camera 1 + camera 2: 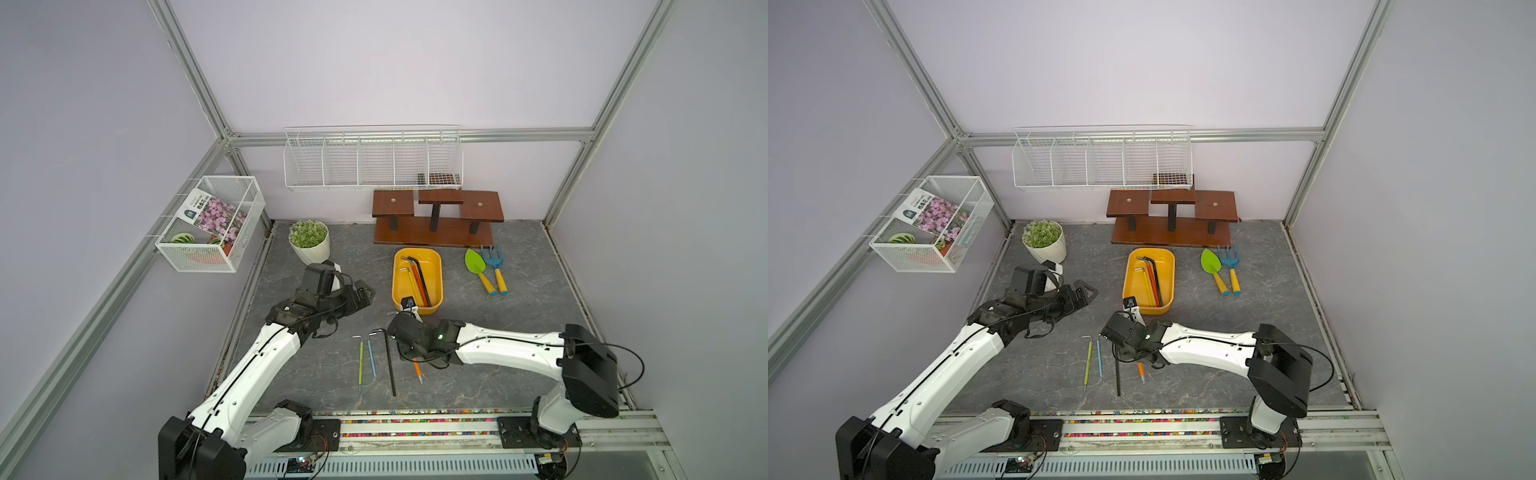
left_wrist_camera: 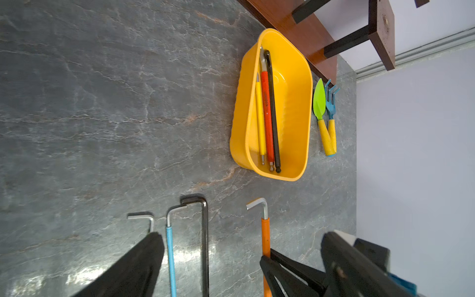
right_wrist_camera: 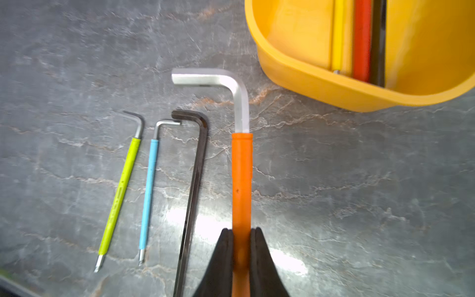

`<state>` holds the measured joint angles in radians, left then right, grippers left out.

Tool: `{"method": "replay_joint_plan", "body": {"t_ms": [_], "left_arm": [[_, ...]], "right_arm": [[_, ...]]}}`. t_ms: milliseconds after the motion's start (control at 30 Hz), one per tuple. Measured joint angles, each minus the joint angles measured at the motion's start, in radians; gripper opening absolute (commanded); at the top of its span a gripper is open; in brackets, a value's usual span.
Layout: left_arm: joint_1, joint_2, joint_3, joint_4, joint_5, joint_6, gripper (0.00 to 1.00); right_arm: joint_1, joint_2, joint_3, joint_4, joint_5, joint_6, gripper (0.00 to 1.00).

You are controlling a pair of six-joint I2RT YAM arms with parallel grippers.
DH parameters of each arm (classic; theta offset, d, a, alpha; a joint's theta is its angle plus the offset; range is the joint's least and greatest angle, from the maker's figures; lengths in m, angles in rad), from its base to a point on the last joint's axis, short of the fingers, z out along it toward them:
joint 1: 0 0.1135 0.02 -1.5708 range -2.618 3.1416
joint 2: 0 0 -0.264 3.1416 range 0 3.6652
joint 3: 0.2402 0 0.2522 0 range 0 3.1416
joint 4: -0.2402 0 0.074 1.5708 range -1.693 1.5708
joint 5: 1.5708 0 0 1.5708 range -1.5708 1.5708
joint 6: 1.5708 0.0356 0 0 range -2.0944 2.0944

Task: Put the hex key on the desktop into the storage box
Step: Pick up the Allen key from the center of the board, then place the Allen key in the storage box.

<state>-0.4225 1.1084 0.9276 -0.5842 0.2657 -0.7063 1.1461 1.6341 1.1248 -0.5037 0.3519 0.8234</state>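
Your right gripper point(image 3: 241, 239) pinches the orange key point(image 3: 241, 174) by its sleeve, just short of the box point(image 3: 308, 74). Lift level, clear the near rim, then lay it alongside the three keys point(image 2: 267, 115) inside. Left gripper point(image 1: 365, 296), beside the box, stands spread.
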Motion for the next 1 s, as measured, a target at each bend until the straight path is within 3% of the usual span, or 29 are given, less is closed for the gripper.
{"method": "replay_joint_plan", "body": {"t_ms": [467,1000], "left_arm": [[-0.129,0.102,0.054,0.011,-0.058,-0.024,1.00],[-0.145,0.179,0.163,0.080,-0.041,0.021,0.97]], "right_arm": [[-0.012,-0.225,-0.126,0.007,0.020,-0.044,0.00],[-0.216,-0.355,-0.175,0.045,-0.092,-0.105,0.00]]}}
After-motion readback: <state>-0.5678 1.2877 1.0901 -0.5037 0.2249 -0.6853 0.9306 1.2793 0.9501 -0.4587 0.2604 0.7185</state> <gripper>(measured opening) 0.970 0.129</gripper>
